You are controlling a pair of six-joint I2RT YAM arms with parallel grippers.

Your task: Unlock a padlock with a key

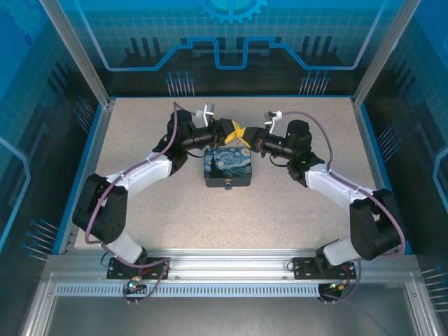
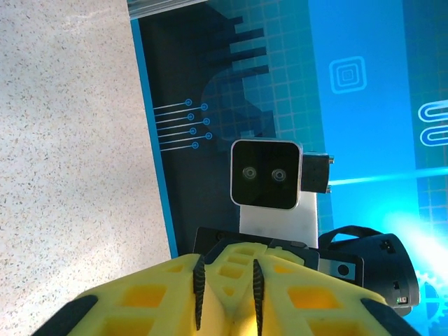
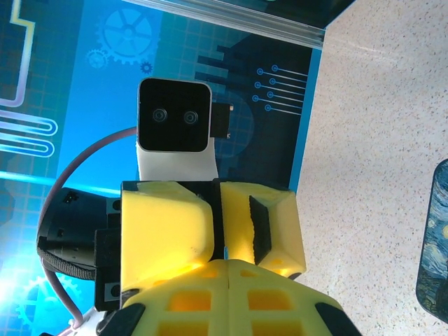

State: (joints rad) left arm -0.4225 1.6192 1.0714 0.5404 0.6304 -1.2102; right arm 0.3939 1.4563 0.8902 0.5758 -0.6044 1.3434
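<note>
Best guess for the tiny blue-bodied padlock with a thin silver shackle (image 1: 228, 186): hanging at the middle of the near side of the dark blue swirl-painted rectangular box (image 1: 227, 166), which sits near the middle of the speckled beige table (image 1: 140, 210), a little toward the far edge. Too small in the top view to be sure. Likely light, hard and stiff, and probably free to swing, so worth steadying by the flat sides of the body, never by the shackle. As for the tiny slim metal key: probably light, rigid and slick, prone to twisting between pads. Best pinched across the flat head, with the blade left free and lined up with the keyway. Cannot tell whether held right now. Meeting tip to tip above the far side of the box: the yellow-fingered left gripper (image 2: 228, 294), with ribbed black pads (image 2: 199, 290) spread apart around a yellow wedge that looks like the other arm's tips, and the yellow-fingered right gripper (image 3: 229, 276), with fingers (image 3: 182, 301) pressed together along a closed seam and anything between them hidden. Main risk, by judgement: a slip in any pass between the arms, dropping the key onto the table.
</note>
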